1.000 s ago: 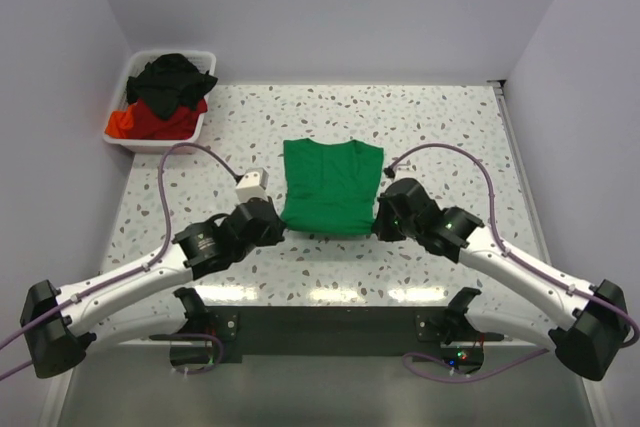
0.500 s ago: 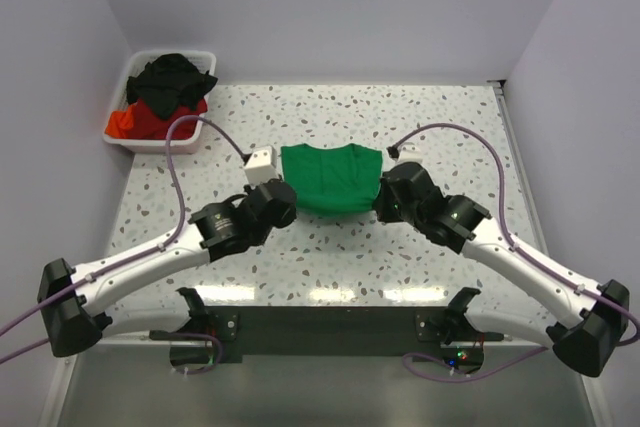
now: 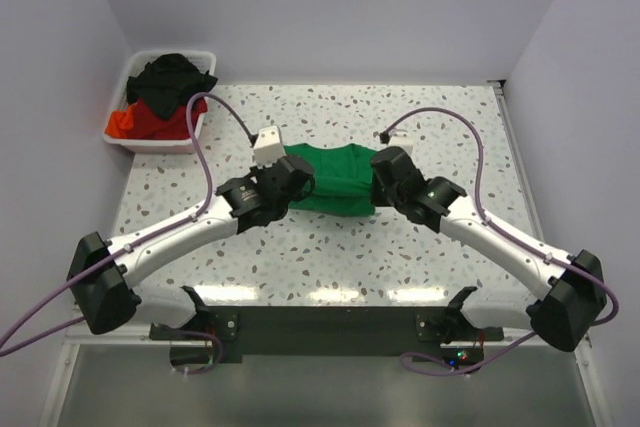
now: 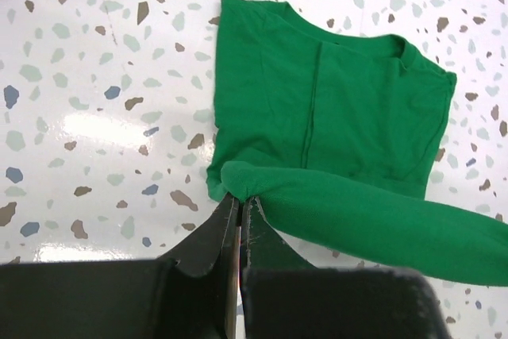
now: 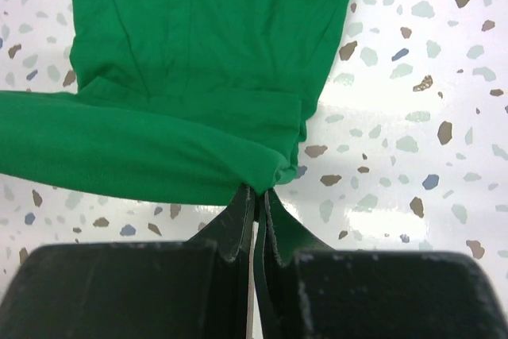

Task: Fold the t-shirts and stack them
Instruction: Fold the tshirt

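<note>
top external view shows the green t-shirt [image 3: 335, 179] in the middle of the desk [image 3: 450, 117]. your left pincer [image 4: 239, 200] and right pincer [image 5: 259, 191] are each pinched tight on a near hem corner, likely so the lower half rolls evenly toward the collar. the black t-shirt [image 3: 175, 77] and red t-shirt [image 3: 140, 122] sit in the bin [image 3: 200, 51], far left.

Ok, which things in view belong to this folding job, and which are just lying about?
Job: green t-shirt, pinched at two corners by the left hand and right hand; black t-shirt and red t-shirt, waiting unfolded.
Lying about: white plastic bin holding them; speckled table.
</note>
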